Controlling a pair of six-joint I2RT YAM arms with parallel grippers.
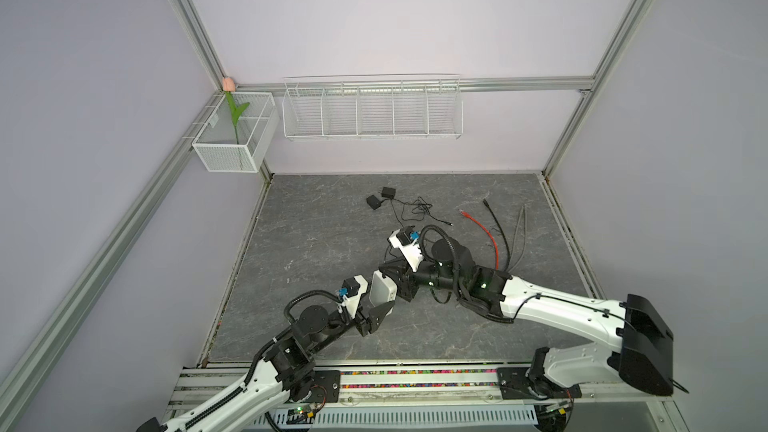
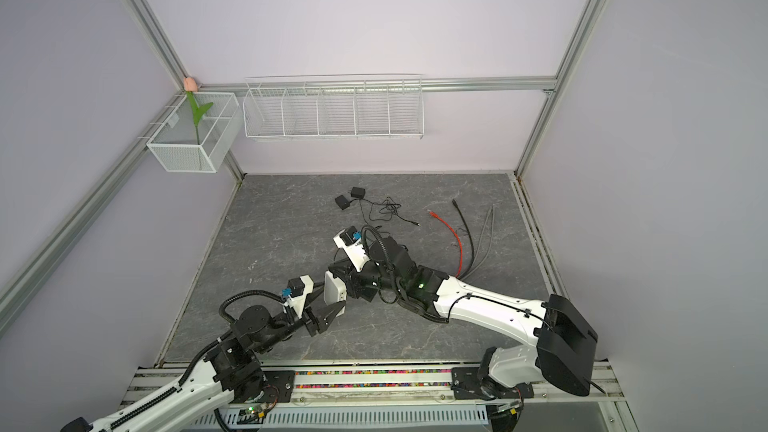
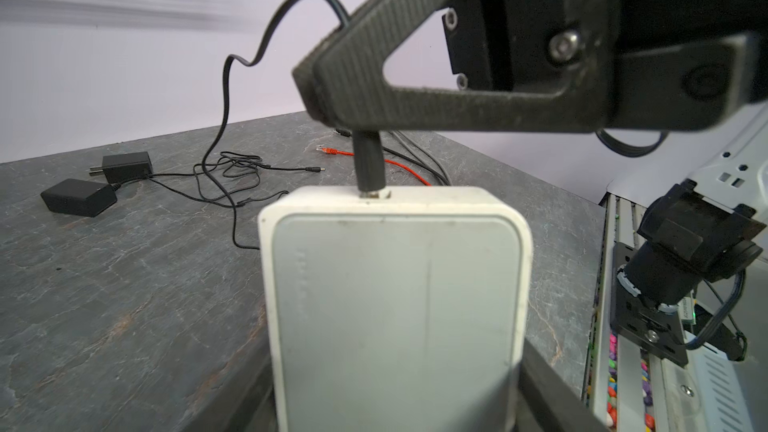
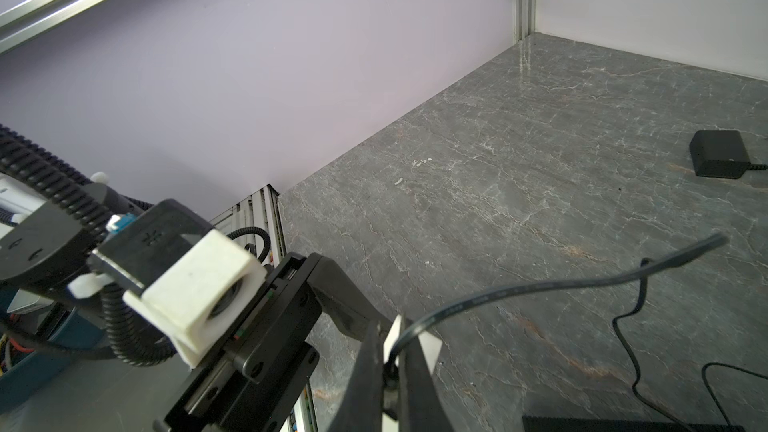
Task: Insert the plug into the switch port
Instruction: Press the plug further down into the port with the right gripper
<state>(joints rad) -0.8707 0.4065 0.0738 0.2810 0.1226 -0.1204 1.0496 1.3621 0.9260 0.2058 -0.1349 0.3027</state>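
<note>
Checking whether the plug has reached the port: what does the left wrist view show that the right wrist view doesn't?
Only the left wrist view: the plug tip meeting the port on the white switch edge, plus a red cable; full seating is unclear. Only the right wrist view: the left arm's camera. Both: the right gripper shut on the plug, its black cord trailing away, and a black adapter.

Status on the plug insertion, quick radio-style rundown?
Left gripper clamped on switch. Right gripper shut on plug, tip in port mouth, seating depth unclear. Adapters and red cable lie well apart; nothing blocking.
</note>
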